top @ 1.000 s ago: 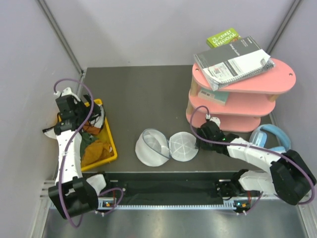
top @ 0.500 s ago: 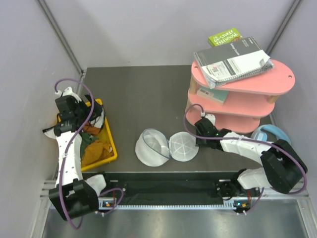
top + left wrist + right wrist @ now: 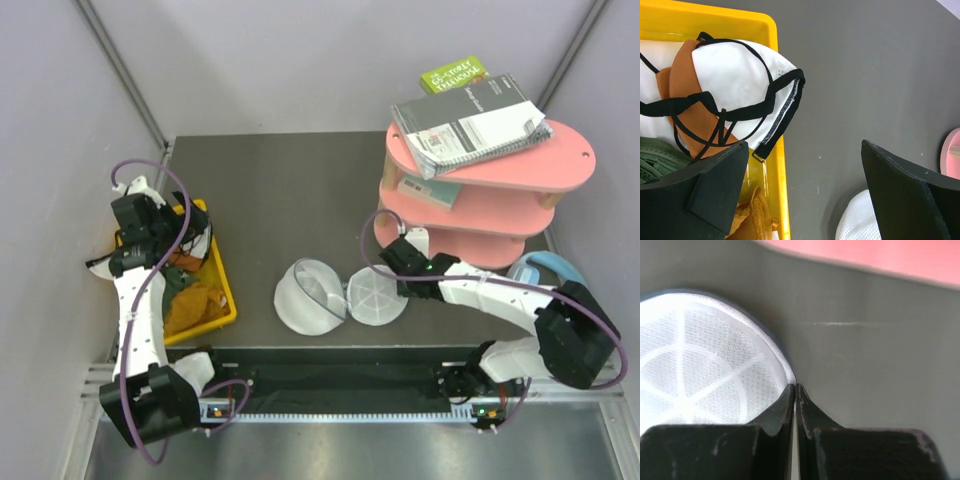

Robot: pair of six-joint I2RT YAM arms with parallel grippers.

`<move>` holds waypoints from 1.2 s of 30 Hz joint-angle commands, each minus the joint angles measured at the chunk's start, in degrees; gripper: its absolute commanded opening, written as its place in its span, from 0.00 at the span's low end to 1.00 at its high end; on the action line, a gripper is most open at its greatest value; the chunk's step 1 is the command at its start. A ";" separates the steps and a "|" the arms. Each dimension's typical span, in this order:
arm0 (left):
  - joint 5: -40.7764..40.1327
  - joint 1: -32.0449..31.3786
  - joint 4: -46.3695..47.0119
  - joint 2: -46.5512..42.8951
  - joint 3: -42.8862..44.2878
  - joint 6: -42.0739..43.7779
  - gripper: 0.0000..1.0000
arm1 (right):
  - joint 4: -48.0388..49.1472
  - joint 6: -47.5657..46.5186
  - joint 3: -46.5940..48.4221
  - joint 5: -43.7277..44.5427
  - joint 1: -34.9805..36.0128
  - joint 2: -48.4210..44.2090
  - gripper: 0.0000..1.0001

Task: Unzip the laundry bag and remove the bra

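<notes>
The white mesh laundry bag lies unzipped in the middle of the table, in two halves: a dome [image 3: 306, 297] on its side and a flat round lid [image 3: 377, 296]. My right gripper [image 3: 401, 284] is at the lid's right edge. In the right wrist view its jaws [image 3: 796, 386] are shut, with the lid's thin rim [image 3: 771, 347] pinched between the tips. The bra [image 3: 740, 85], white with black edging and straps, lies in the yellow tray [image 3: 771, 30] and hangs over its rim. My left gripper [image 3: 804, 145] hangs open above the tray's edge, holding nothing.
The yellow tray [image 3: 226, 292] at the left also holds rust-orange [image 3: 195, 305] and dark green [image 3: 180, 280] cloths. A pink three-tier shelf [image 3: 500, 205] with books stands at the back right. Pale blue headphones [image 3: 545, 268] lie beside it, behind my right arm.
My right gripper has shut on the lid's rim. The lid has shifted slightly to the right. The left arm has stayed put.
</notes>
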 commanded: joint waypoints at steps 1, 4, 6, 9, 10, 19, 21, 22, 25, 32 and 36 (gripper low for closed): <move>1.32 -0.20 2.48 -2.05 -0.46 0.00 0.99 | -10.98 0.89 9.60 9.75 2.20 -4.44 0.00; 1.67 -0.11 2.48 -2.22 -0.46 0.00 0.99 | -17.31 1.15 14.26 13.26 3.25 -6.55 0.00; 1.85 -0.20 2.57 -2.31 -0.46 0.00 0.99 | -20.83 1.42 16.38 14.94 4.04 -7.95 0.00; 2.20 -0.20 2.57 -2.49 -0.54 -0.09 0.99 | -24.52 2.03 19.99 17.49 5.10 -8.57 0.00; 2.20 -0.20 2.57 -2.66 -0.54 -0.18 0.99 | -25.05 2.30 21.39 18.37 5.54 -8.66 0.00; 2.72 -0.29 2.75 -2.93 -0.72 -0.27 0.99 | -32.35 6.78 35.88 27.25 17.04 -2.96 0.00; 2.64 -0.20 2.75 -2.93 -0.81 -0.36 0.99 | -31.48 6.96 37.65 27.69 20.03 -1.20 0.00; 2.64 -0.20 2.83 -2.84 -0.89 -0.36 0.99 | -29.13 6.52 38.71 27.69 21.00 0.29 0.00; 2.90 -0.20 2.92 -2.93 -0.98 -0.44 0.99 | -24.03 4.33 39.59 26.82 24.69 3.71 0.00; 3.69 -0.29 3.01 -2.66 -1.16 -0.53 0.99 | -14.17 0.19 43.54 22.87 29.44 13.83 0.00; 3.87 -0.64 3.10 -2.75 -1.25 -0.53 0.99 | -11.27 -0.51 44.78 19.79 30.06 17.97 0.00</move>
